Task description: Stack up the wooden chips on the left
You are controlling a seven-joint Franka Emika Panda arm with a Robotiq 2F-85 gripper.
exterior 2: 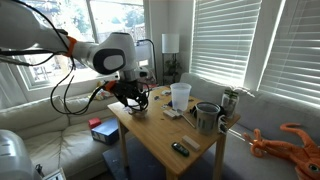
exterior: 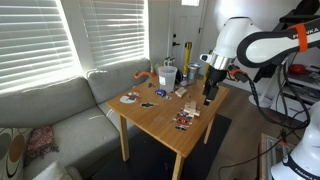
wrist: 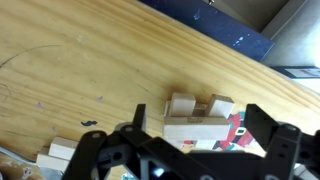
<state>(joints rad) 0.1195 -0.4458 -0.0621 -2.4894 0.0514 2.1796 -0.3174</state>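
Wooden chips [wrist: 196,118]: a small cluster of pale tan pieces lying on the table [wrist: 90,60] near its edge, directly under the gripper [exterior: 208,97] and between its two fingers [wrist: 278,142].
Chips in the exterior views: small but visible in the first; the gripper hangs over that part of the table.
Hidden parts: the pieces below the longest piece are partly cut off by the dark gripper body. The two shorter blocks touch the longest piece.
Long axis: the longest piece lies flat, its length running across the wrist view from one finger toward the other. Two shorter blocks sit just behind it, side by side with a narrow gap.
Stray piece [wrist: 62,152]: another pale block, well apart from the cluster, partly covered by the near finger.
Red-printed item [wrist: 236,130]: just beside the cluster, partly behind the other finger; what it is cannot be made out.
Fingers: spread wide and released, grasping nothing.
Table edge: runs diagonally across the wrist view, with a dark blue rug [wrist: 200,25] beyond it.
White cup [exterior: 166,75]: upright, well apart from the gripper.
Flat white and red cutout: toward the table's end away from the arm; its details are blurred.
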